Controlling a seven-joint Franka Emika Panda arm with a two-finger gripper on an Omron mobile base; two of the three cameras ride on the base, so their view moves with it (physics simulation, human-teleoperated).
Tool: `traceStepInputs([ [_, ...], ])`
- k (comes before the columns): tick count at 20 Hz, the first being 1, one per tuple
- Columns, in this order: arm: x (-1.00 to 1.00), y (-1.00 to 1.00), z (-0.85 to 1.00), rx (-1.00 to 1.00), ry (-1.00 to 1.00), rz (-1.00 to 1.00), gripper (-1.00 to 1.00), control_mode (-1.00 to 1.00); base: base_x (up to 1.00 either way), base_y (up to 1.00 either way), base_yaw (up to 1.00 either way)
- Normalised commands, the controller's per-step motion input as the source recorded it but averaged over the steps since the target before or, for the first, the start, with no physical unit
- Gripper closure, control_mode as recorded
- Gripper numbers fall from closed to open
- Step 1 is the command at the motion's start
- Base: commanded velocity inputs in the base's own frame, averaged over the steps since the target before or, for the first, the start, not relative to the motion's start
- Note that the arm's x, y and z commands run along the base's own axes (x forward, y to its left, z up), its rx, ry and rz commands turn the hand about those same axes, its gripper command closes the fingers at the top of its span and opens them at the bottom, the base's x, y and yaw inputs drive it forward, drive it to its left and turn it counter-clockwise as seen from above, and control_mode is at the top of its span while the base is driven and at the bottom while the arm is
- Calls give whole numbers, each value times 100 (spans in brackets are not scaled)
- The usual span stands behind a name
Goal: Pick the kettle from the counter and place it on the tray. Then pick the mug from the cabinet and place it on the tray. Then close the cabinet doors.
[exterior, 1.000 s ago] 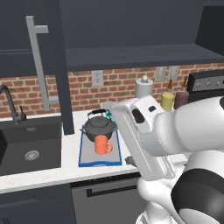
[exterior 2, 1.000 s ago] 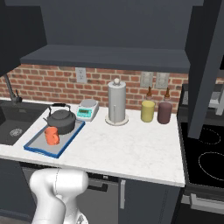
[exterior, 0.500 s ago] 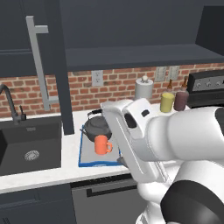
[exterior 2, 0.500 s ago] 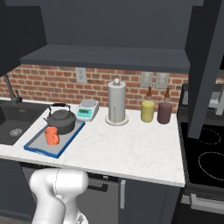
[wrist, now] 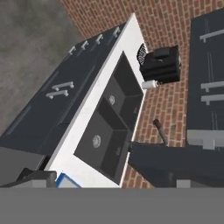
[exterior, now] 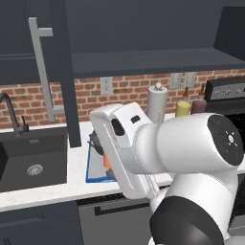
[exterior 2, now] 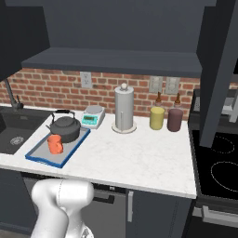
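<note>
— Looking at the left base view, how is the arm [exterior: 191,158] set?

— It bulks across the lower right and centre of the frame, a big white link reaching leftward with a flat white segment ending in front of the tray [exterior: 95,168], covering most of it. In the right base view just the white base column rises at the lower left.

— Count what stands on the counter [exterior 2: 139,162]?

— One kettle [exterior 2: 65,128] and one mug [exterior 2: 55,144], both on the tray [exterior 2: 42,160] at centre left of the right base view – the mug just in front of the kettle, near it. One small scale [exterior 2: 93,117] behind the tray, one tall silver paper-towel cylinder [exterior 2: 124,109] at centre, and two jars to its right, one yellow [exterior 2: 157,118] and one dark red [exterior 2: 175,120], side by side. One black sink [exterior 2: 14,132] at the left edge.

— And the cabinet doors?

— Two: one hangs open at upper left of the left base view, its long grey bar handle [exterior: 40,67] upright; the other [exterior 2: 221,69] stands open at the right of the right base view. The cabinet [exterior 2: 116,32] shelf between them looks bare and dark.

— The gripper?

— I cannot find its fingers in the pictures; by its reading the jaws stand as wide as they go. I cannot see anything held – kettle and mug both sit on the tray. The hand view looks tilted along the counter at a double sink [wrist: 109,131] and a faucet [wrist: 159,130]
</note>
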Motion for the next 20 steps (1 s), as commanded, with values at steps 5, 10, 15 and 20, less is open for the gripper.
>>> traceStepInputs([
  [5,0,48,13,0,0,0,-100,-100,0,0,0],
  [10,0,48,8,3,0,0,-100,-100,0,0,0],
  [15,16,23,0,5,0,-5,-100,-100,0,0,0],
  [20,21,32,9,3,-3,-20,-100,-100,0,0,0],
])
